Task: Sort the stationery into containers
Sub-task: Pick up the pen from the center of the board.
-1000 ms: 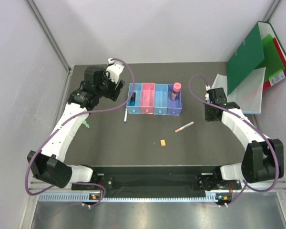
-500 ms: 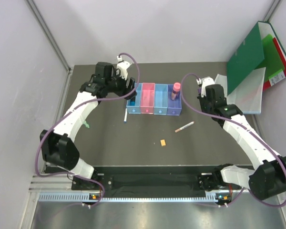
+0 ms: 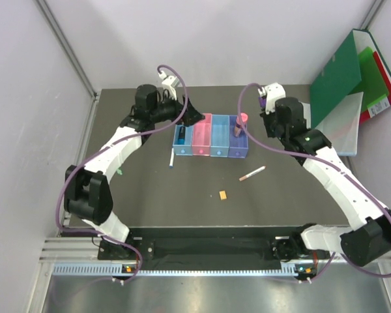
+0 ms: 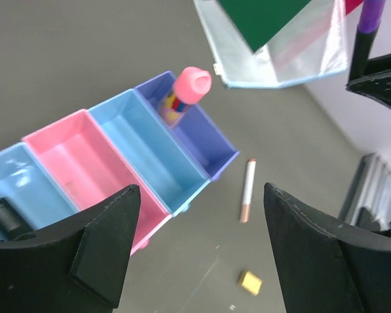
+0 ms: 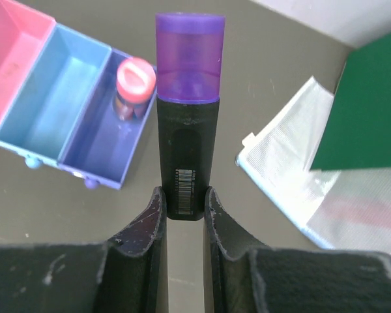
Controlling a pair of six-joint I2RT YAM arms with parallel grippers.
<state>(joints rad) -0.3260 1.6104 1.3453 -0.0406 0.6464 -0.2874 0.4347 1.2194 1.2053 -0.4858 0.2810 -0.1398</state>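
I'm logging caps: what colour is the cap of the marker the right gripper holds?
Purple cap on a black marker; right wrist view shows it best.

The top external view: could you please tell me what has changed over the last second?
Both arms swung inward toward the bins: the left gripper, open, reached their left end; the right gripper, shut on the purple marker, moved farther out and neared their right end. The bins, pink-capped tube, pinkish pen, orange block and white-blue pen stayed put.

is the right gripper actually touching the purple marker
Touching. The right wrist view shows the right gripper with its two fingers pressed against the black body of the purple marker, one on each side, no gap.
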